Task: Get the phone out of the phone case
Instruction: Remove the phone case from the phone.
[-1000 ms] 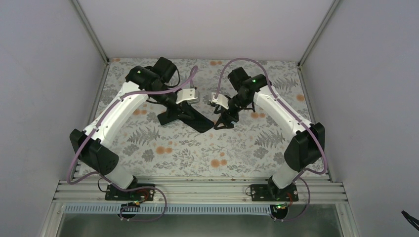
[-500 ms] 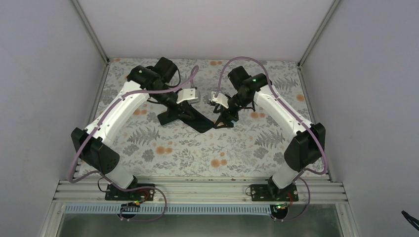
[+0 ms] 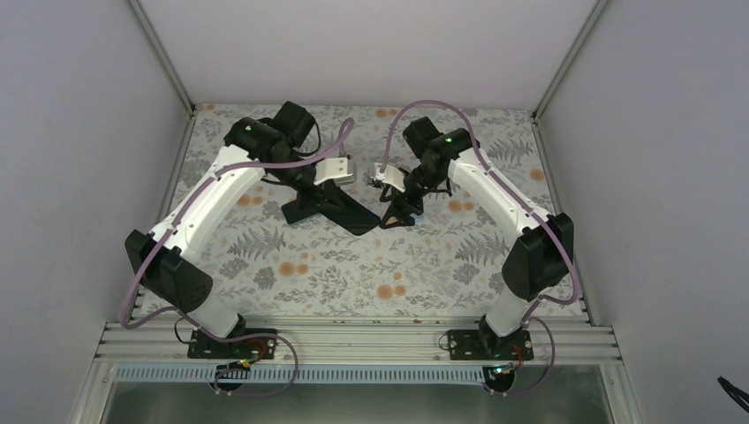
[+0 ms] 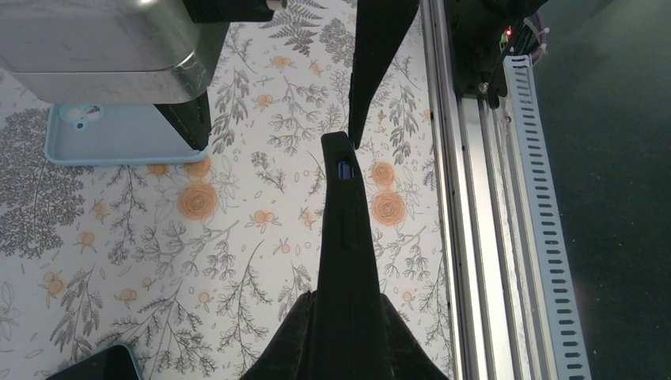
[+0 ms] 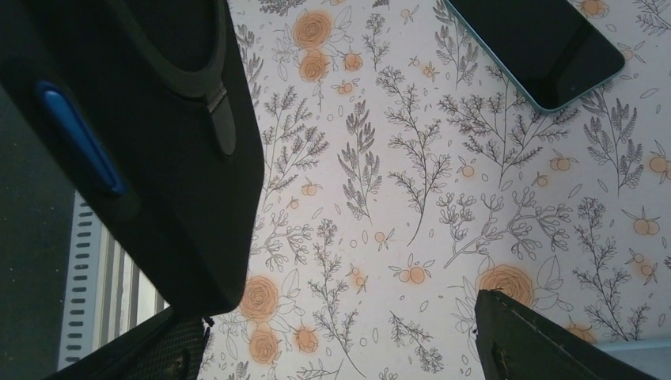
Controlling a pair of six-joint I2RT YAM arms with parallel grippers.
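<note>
Shifted slightly toward frame centre since a second ago, the right tool (image 3: 395, 215) hovers with fingers spread wide beside the phone's corner. At centre of the overhead view, the left tool (image 3: 311, 208) is clamped shut on the phone case (image 3: 340, 210), with the phone, a pale-blue rim around black screen, on the floral table (image 3: 353, 265).

Both arms rise from the bottom of the top view and bend inward, meeting near the upper centre. The left hand (image 3: 309, 208) has its fingers pressed together, pointing down. The right hand (image 3: 397, 216), just beside it, has its fingers (image 5: 158, 142) spread wide.
</note>
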